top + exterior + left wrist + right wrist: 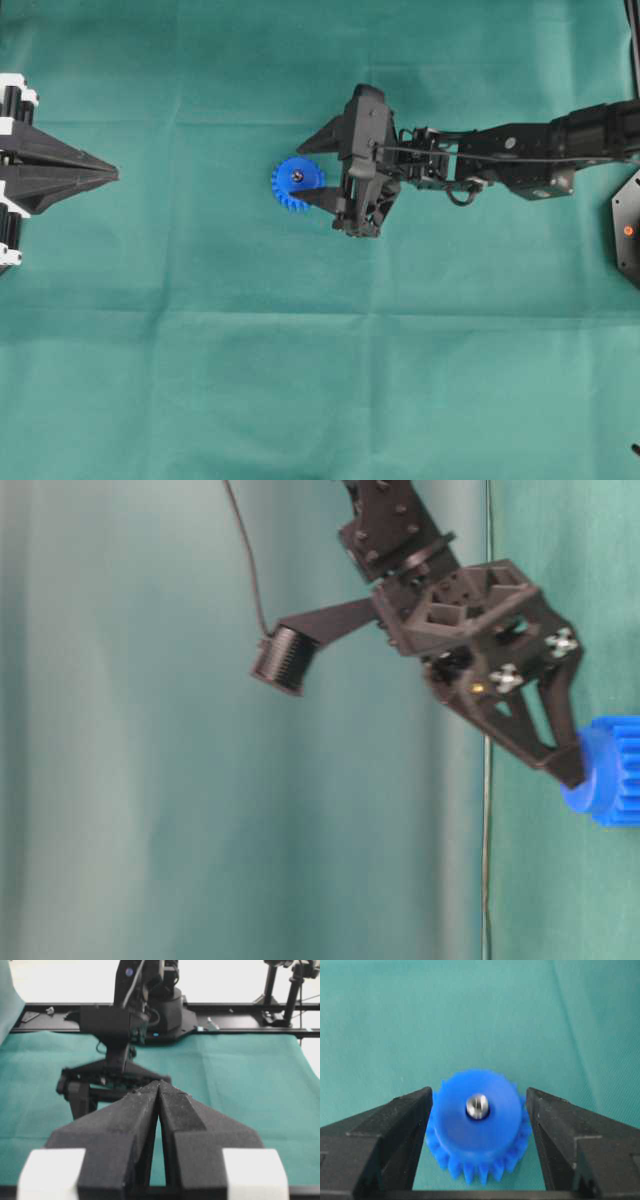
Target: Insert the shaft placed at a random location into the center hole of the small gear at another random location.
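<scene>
The small gear [477,1125] is bright blue and lies flat on the green cloth, hub up. The shaft [478,1106] stands in its center hole, with only its shiny silver end showing above the hub. My right gripper [478,1092] is open, one black finger on each side of the gear, holding nothing. From overhead the small gear [297,184] and the shaft [298,177] sit between the fingers of the right gripper [297,174]. In the table-level view one fingertip [566,765] is right beside the gear's hub [600,780]. My left gripper [113,175] stays shut and empty at the far left.
Green cloth [300,380] covers the whole table. The right arm [520,155] reaches in from the right edge. A black mount with a red dot [627,230] sits at the right edge. In the left wrist view the left gripper [159,1084] points at the right arm [120,1025].
</scene>
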{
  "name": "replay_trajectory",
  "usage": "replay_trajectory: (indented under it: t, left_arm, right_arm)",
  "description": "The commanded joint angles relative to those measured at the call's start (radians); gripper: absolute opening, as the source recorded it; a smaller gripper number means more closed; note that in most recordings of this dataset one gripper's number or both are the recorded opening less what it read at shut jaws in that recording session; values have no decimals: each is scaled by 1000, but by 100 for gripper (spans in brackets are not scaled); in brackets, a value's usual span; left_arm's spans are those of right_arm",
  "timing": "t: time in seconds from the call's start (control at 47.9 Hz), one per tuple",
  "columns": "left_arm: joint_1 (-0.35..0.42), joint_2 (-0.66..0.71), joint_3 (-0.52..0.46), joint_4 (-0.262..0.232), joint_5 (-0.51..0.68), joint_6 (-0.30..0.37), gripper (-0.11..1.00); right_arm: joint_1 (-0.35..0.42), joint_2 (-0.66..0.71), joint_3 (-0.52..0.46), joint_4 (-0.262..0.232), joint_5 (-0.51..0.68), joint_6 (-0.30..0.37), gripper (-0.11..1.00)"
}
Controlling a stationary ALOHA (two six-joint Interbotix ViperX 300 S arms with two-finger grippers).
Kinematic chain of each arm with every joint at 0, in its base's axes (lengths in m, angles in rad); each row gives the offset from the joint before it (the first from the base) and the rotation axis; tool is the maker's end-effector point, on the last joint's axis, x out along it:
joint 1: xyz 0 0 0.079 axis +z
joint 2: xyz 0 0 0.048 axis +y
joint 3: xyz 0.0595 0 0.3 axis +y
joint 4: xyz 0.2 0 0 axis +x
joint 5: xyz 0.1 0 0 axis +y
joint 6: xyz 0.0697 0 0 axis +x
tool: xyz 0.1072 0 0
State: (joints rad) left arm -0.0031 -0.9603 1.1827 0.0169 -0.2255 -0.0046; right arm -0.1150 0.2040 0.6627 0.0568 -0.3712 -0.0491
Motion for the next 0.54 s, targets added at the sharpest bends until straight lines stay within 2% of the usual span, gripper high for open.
replay_trajectory:
  t: [0.0,0.522]
  left_arm:
    - [0,8,-21,2,-6,-2,0]
    - [-2,6,-21,2,-5,-2,0]
  right_arm:
    - [2,-69,-11,3,11,-11,78]
    - [2,-212,-9,-9,106,-17,78]
